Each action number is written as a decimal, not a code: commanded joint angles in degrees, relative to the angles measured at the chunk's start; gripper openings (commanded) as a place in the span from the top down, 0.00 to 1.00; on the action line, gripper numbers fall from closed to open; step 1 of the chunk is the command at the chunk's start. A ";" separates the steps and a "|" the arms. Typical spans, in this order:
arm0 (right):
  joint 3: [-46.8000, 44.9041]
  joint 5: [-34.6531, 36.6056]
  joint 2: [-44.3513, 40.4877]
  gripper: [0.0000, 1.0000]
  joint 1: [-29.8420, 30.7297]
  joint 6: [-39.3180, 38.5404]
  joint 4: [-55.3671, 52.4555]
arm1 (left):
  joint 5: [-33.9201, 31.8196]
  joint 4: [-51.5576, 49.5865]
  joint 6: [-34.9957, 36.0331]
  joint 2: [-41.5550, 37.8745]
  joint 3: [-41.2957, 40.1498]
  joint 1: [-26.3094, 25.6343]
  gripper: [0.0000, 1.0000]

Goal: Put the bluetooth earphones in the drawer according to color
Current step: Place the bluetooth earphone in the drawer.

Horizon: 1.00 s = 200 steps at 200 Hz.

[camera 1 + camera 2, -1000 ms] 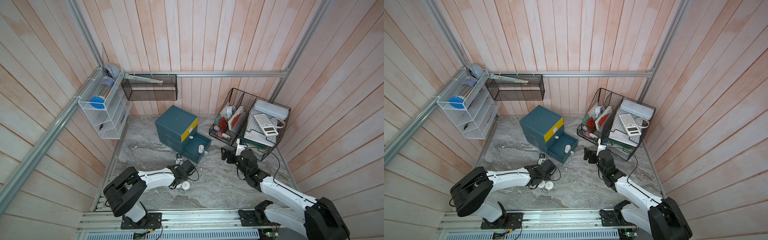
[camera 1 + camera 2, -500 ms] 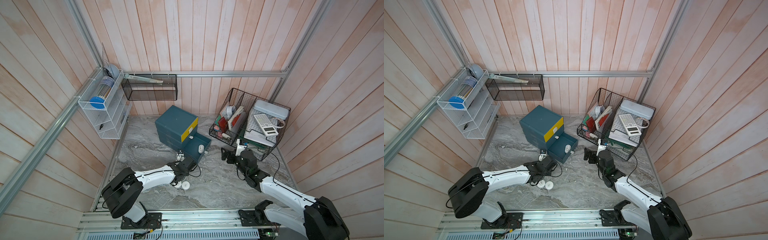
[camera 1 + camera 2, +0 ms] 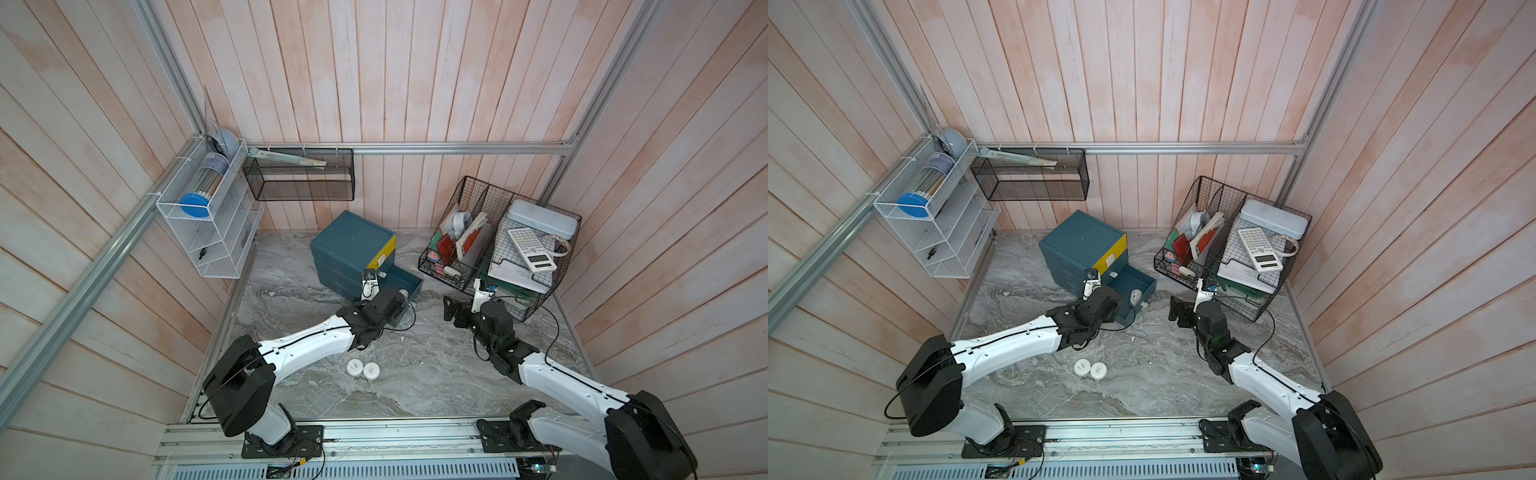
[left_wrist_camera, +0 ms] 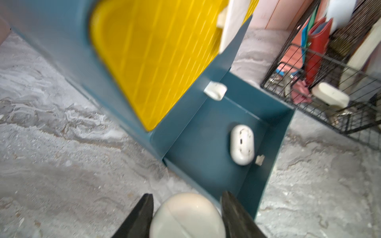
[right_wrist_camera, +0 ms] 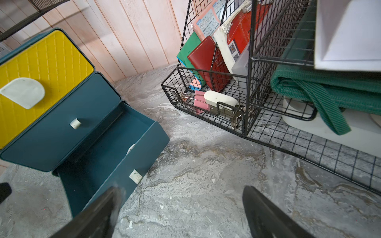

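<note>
Pink-washed plank walls are seen around a grey marbled bench [image 3: 436,374]. A black wire basket [image 3: 478,199], filled with stationery, is set just beyond the right tool [image 5: 182,188]. Beside the basket a dark teal three-drawer cabinet [image 3: 349,245] with a yellow top front is stood, and its bottom drawer [image 4: 206,148] is pulled out toward the left tool [image 4: 186,197].

The right tool's jaws are spread wide with nothing between them, and it is held above bare bench between the basket and the pulled-out drawer. The left tool is clenched on a white earphone case [image 4: 185,216], which is held at the near rim of the open drawer, with the drawer floor just ahead of the fingertips.

A second white case [image 4: 241,144] is laid flat on that floor, ahead of the left tool and near the drawer's front wall. A third white case [image 3: 354,367] and a fourth white case [image 3: 371,370] are found side by side on the bench behind the left tool, just beside its forearm.
</note>
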 commanded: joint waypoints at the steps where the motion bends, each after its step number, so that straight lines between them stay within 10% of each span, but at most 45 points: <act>1: -0.44 1.61 0.30 0.02 -0.31 0.02 1.07 | -1.89 1.79 2.15 4.01 3.71 -0.18 0.56; 124: -0.26 1.61 0.10 0.02 -0.32 0.00 0.74 | 3.77 4.99 5.56 16.35 11.25 0.43 0.52; 200: -0.27 0.93 -0.07 0.02 -0.27 0.00 0.92 | 7.41 4.91 6.04 11.17 8.56 0.66 0.13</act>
